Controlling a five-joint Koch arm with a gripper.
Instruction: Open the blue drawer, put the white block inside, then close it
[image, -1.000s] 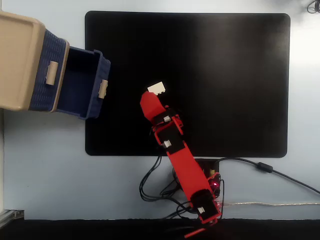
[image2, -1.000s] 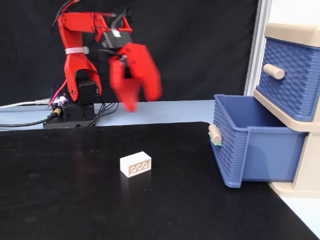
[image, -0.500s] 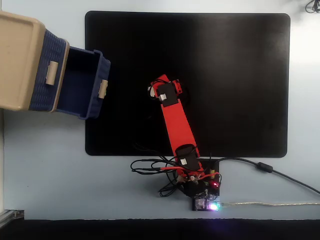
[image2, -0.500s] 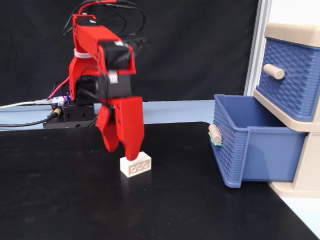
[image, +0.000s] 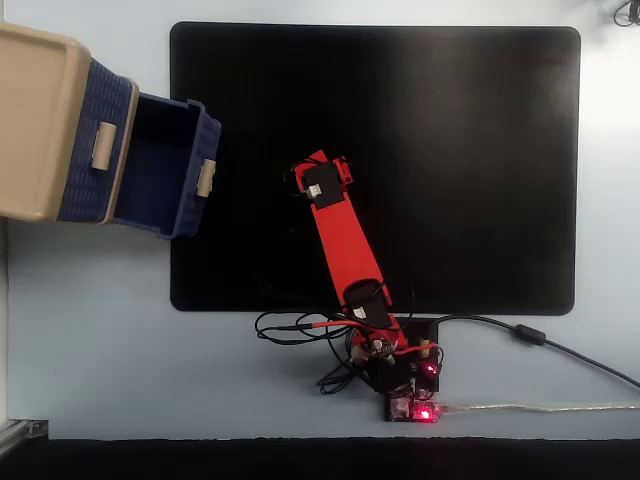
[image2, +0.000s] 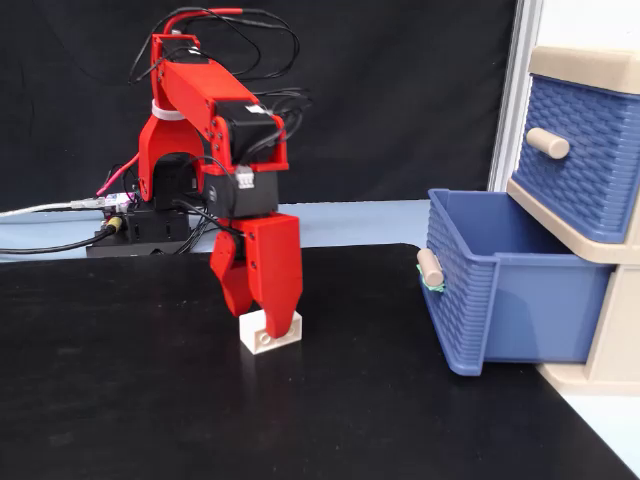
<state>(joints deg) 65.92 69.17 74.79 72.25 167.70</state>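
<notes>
White block (image2: 271, 332) half hidden behind gripper (image2: 262, 310); grip unclear

One fixed view looks straight down on the mat (image: 470, 160); the other faces the arm (image2: 215, 130) low, close, from the front. Both share the blue drawer (image: 185, 170) (image2: 500, 290).

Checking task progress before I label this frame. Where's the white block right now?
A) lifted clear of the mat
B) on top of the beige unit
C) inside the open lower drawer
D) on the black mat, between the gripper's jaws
D: in a fixed view the white block sits on the black mat with the gripper lowered around it, well apart from the open blue drawer.
</notes>
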